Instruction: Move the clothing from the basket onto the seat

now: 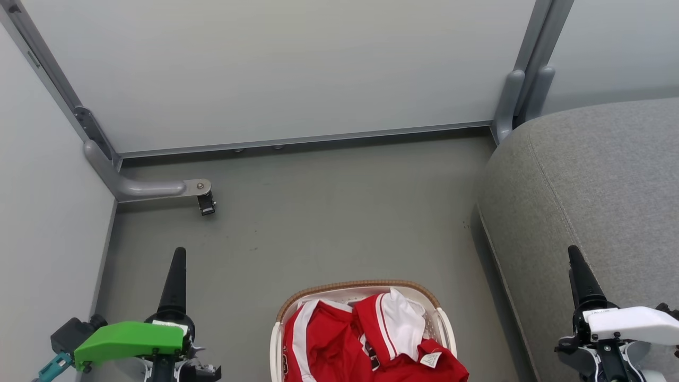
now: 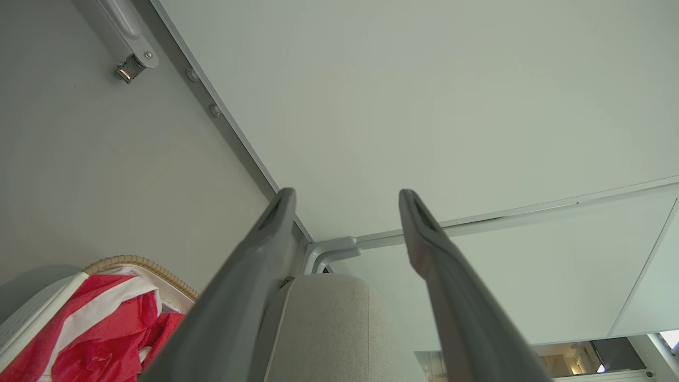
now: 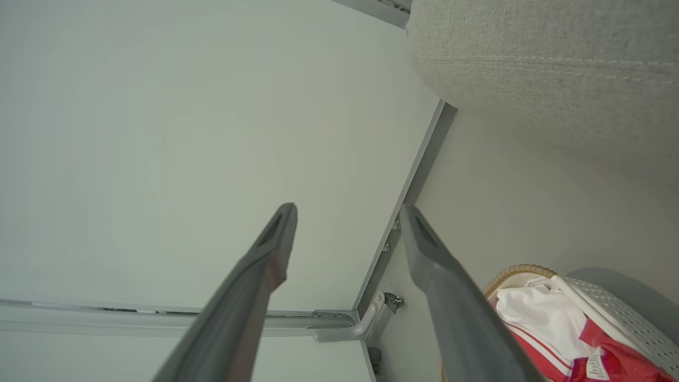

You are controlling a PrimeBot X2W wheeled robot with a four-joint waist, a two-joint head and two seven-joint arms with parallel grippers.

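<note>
Plainly, with the left end effector [image 2: 347,193] and right end effector [image 3: 347,208] spread wide and empty, the first grab seemed next: a reach down to the clothing [image 1: 339,339] in the basket [image 1: 360,285] at 6 o'clock.

- The head view looks from above, steeply down at the floor [image 1: 329,233], with the basket [image 1: 350,285] at its bottom edge and the seat [image 1: 599,180] at right.
- The left wrist view sits low, facing across towards the seat and the wall panels [image 2: 424,106].
- The right wrist view, rolled sideways, faces where two wall panels meet.
- All three share basket and seat.
</note>
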